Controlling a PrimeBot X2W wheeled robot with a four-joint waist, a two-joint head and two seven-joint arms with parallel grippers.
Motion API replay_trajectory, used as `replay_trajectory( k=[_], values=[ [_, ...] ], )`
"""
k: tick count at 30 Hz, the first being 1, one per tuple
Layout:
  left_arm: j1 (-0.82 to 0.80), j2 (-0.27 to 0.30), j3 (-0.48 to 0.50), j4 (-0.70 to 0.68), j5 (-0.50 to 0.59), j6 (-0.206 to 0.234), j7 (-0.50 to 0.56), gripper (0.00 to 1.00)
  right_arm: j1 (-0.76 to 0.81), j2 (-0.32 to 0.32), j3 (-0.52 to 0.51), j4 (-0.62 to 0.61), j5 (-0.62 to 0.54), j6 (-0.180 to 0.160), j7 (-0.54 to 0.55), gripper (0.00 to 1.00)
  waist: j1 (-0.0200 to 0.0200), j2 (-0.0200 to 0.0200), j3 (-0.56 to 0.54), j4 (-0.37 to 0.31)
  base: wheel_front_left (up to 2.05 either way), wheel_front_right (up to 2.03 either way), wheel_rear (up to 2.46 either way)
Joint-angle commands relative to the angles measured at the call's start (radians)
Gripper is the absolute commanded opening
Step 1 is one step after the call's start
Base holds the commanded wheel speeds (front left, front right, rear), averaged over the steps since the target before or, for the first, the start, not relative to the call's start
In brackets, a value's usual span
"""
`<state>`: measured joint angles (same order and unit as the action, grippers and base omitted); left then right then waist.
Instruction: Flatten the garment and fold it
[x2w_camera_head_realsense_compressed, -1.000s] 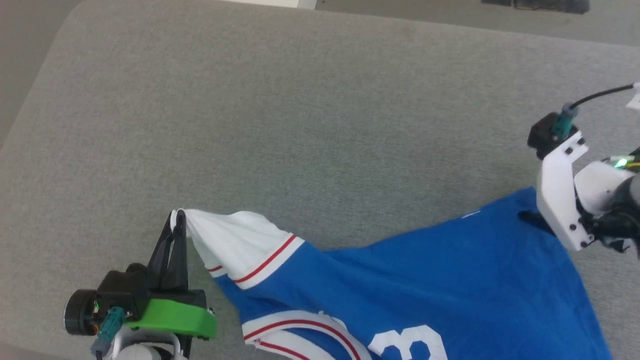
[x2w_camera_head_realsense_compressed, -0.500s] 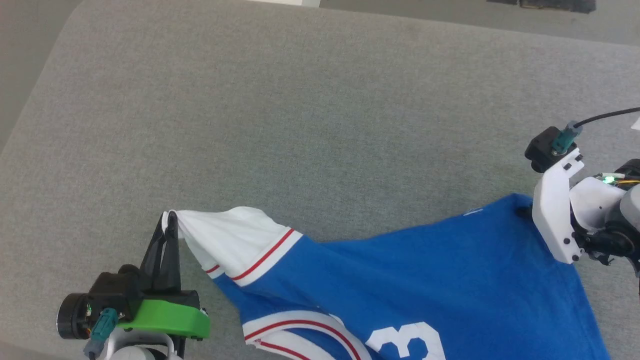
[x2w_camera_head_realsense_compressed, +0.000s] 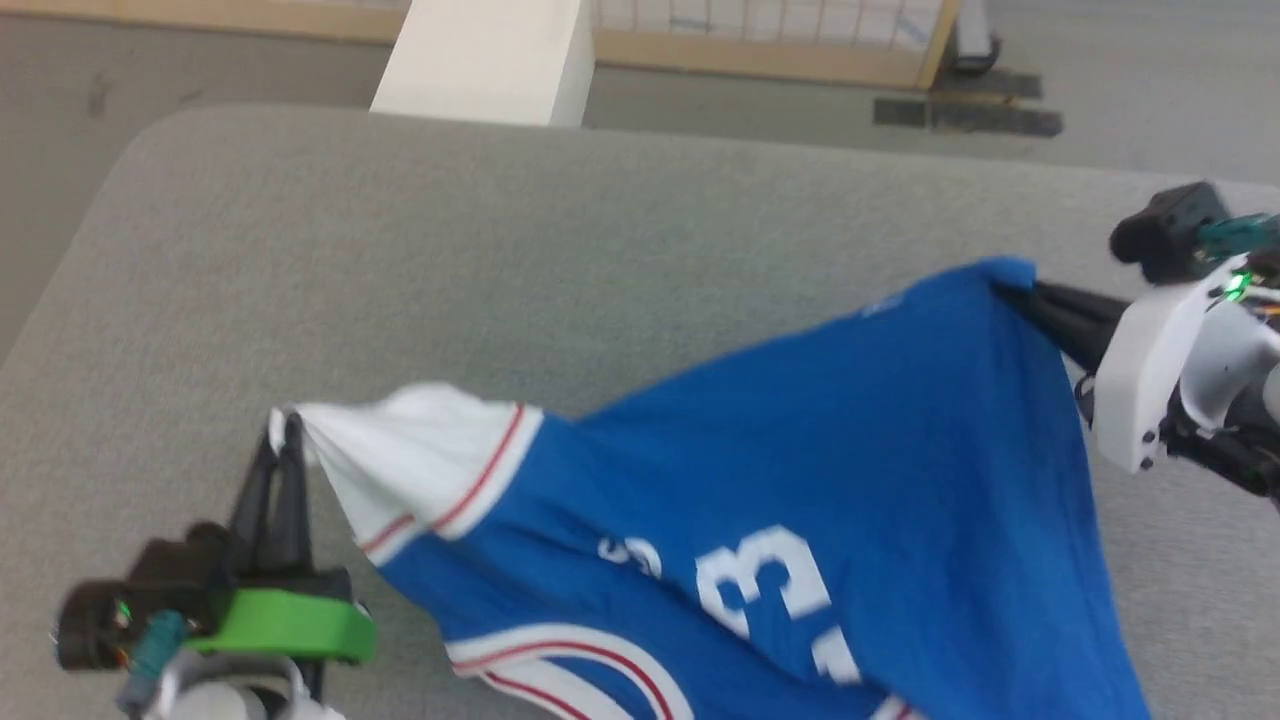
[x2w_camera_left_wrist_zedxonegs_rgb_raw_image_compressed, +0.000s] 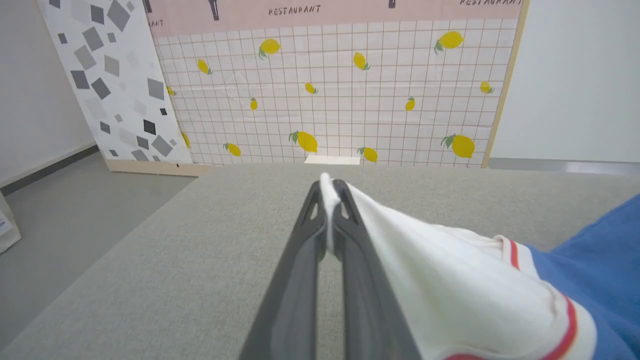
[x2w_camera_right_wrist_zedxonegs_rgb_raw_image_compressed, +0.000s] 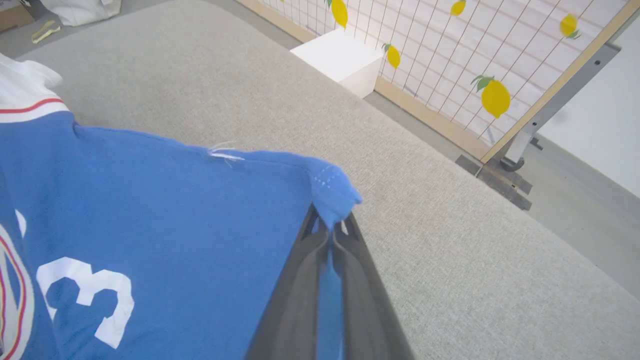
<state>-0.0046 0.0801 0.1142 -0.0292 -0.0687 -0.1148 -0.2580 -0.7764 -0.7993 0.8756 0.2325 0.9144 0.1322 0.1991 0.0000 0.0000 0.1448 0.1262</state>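
The garment (x2w_camera_head_realsense_compressed: 800, 470) is a royal-blue jersey with white sleeves edged in red and a white 3 showing, held up off the grey table (x2w_camera_head_realsense_compressed: 560, 240) between both grippers. My left gripper (x2w_camera_head_realsense_compressed: 285, 430) is shut on the tip of a white sleeve (x2w_camera_left_wrist_zedxonegs_rgb_raw_image_compressed: 425, 250) at the lower left. At the right, my right gripper (x2w_camera_head_realsense_compressed: 1015, 290) is shut on a blue corner (x2w_camera_right_wrist_zedxonegs_rgb_raw_image_compressed: 332, 195) of the garment. The cloth sags between the two grips and its lower part runs out of the head view's bottom edge.
The grey table has a rounded far-left corner (x2w_camera_head_realsense_compressed: 170, 130). Beyond its far edge stand a white box (x2w_camera_head_realsense_compressed: 490, 60) and a lemon-print grid panel (x2w_camera_left_wrist_zedxonegs_rgb_raw_image_compressed: 330, 85) on a dark foot (x2w_camera_head_realsense_compressed: 965, 110). Bags lie on the floor (x2w_camera_right_wrist_zedxonegs_rgb_raw_image_compressed: 80, 10) off to the side.
My right gripper closed on the garment's blue corner and lifted it up and away. The garment now hangs raised between both grippers. The head camera tilted up, showing the table's far edge.
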Motion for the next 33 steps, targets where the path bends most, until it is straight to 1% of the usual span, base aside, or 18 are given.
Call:
replay_trajectory(
  k=[1,5,9,12,16,18,21,22,23,27,31,33],
  values=[
    [-0.043,0.019,0.008,-0.014,0.011,-0.003,-0.004,0.00,0.001,0.009,-0.019,0.004,-0.012,-0.002,-0.027,0.00,0.0000,0.0000,-0.064,-0.061,0.00,0.00,0.00],
    [-0.159,0.050,0.009,-0.034,0.000,-0.008,-0.004,0.00,-0.032,0.042,-0.086,0.026,-0.066,-0.002,-0.096,0.00,0.0000,0.0000,-0.084,-0.089,0.00,0.00,0.00],
    [-0.325,0.088,-0.027,-0.031,0.007,-0.011,-0.004,0.00,-0.079,0.090,-0.185,0.072,-0.141,-0.002,-0.155,0.00,0.0000,0.0000,-0.088,-0.105,0.00,0.00,0.00],
    [-0.466,0.115,-0.064,0.006,0.014,-0.013,-0.004,0.00,-0.119,0.132,-0.254,0.108,-0.208,-0.002,-0.180,0.00,0.0000,0.0000,-0.077,-0.114,0.00,0.00,0.00],
    [-0.659,0.140,-0.106,0.092,0.014,-0.014,-0.004,0.00,-0.187,0.185,-0.327,0.142,-0.284,-0.002,-0.186,0.00,0.0000,0.0000,-0.033,-0.128,0.00,0.00,0.00],
    [-0.760,0.150,-0.120,0.142,0.005,-0.015,-0.004,0.00,-0.237,0.212,-0.365,0.160,-0.326,-0.002,-0.187,0.00,0.0000,0.0000,0.004,-0.135,0.00,0.00,0.00],
    [-0.927,0.184,-0.142,0.210,0.019,-0.015,-0.004,0.00,-0.334,0.258,-0.417,0.184,-0.393,-0.002,-0.183,0.00,0.0000,0.0000,0.077,-0.149,0.00,0.00,0.00],
    [-0.975,0.187,-0.143,0.226,0.016,-0.015,-0.004,0.00,-0.364,0.270,-0.434,0.193,-0.410,-0.002,-0.181,0.00,0.0000,0.0000,0.101,-0.152,0.00,0.00,0.00],
    [-1.137,0.201,-0.151,0.293,0.012,-0.015,-0.003,0.00,-0.475,0.302,-0.481,0.217,-0.472,-0.002,-0.180,0.00,0.0000,0.0000,0.184,-0.156,0.00,0.00,0.00],
    [-1.349,0.226,-0.163,0.382,0.010,-0.016,-0.003,0.00,-0.620,0.335,-0.539,0.246,-0.532,-0.002,-0.175,0.00,0.0000,0.0000,0.287,-0.159,0.00,0.00,0.00],
    [-1.542,0.234,-0.168,0.454,0.011,-0.016,-0.003,0.00,-0.756,0.364,-0.595,0.297,-0.598,-0.002,-0.187,0.00,0.0000,0.0000,0.367,-0.159,0.00,0.00,0.00],
    [-1.623,0.236,-0.169,0.485,0.010,-0.016,-0.004,0.00,-0.819,0.373,-0.605,0.317,-0.637,-0.002,-0.204,0.00,0.0000,0.0000,0.398,-0.158,0.00,0.00,0.00]
  ],
)
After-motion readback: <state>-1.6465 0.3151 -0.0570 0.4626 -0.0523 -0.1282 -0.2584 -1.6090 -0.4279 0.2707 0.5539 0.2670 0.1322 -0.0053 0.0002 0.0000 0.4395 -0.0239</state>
